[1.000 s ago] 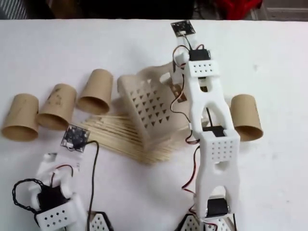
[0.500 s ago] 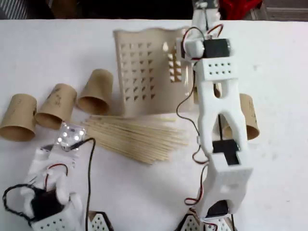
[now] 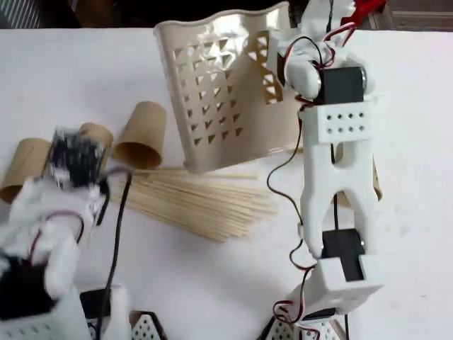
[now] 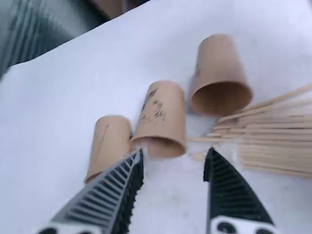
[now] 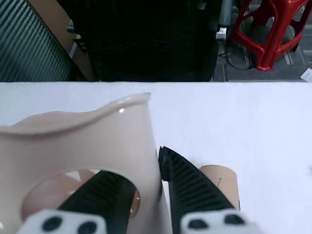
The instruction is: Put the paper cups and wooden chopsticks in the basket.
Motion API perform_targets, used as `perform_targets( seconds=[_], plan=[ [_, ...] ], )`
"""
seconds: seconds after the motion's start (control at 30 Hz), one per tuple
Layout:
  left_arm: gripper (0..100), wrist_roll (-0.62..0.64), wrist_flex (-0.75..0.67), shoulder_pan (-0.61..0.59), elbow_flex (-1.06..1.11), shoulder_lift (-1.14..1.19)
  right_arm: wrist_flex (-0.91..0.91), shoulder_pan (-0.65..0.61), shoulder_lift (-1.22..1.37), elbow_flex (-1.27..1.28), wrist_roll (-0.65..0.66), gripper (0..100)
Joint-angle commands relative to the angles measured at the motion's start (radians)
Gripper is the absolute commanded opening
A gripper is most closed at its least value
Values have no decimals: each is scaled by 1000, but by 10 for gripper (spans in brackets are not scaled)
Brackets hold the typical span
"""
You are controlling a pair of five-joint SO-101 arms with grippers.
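Observation:
The perforated cream basket (image 3: 212, 92) hangs tilted above the table's far side, my right gripper (image 5: 148, 170) shut on its side wall (image 5: 87, 141), one finger inside and one outside. Three paper cups (image 4: 219, 75) (image 4: 163, 119) (image 4: 107, 146) lie on their sides in a row. My left gripper (image 4: 173, 156) hovers open just in front of the middle one, touching nothing. A spread of wooden chopsticks (image 3: 198, 198) lies flat beside the cups. Another cup (image 5: 222, 183) lies beyond the right gripper, mostly hidden under the right arm (image 3: 336, 177) in the high view.
The left arm (image 3: 49, 234) rises over the near left corner and covers parts of two cups in the high view. White tabletop (image 3: 417, 142) extends to the right. Dark furniture and a red stool (image 5: 273, 34) stand beyond the far edge.
The right gripper has lifted the basket off the chopsticks and carried it up toward the far side. The left arm has swung forward from the near edge toward the row of cups.

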Motion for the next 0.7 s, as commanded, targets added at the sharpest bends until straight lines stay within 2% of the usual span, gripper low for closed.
perform_targets(
  seconds=[0.0, 0.1, 0.23, 0.53, 0.67],
  plan=[
    [276, 103, 183, 177, -473, 337, -41, -7, -136, 9, 32, 15],
    [317, 115, 311, 263, -727, 487, 8, -4, -185, 28, 130, 15],
    [312, 175, 322, 305, -876, 561, 154, 4, -188, 48, 155, 15],
    [315, 315, 321, 524, -807, 562, 154, 2, -111, 71, 153, 15],
    [349, 353, 316, 570, -781, 567, 145, 5, -59, 71, 153, 15]
  ],
)
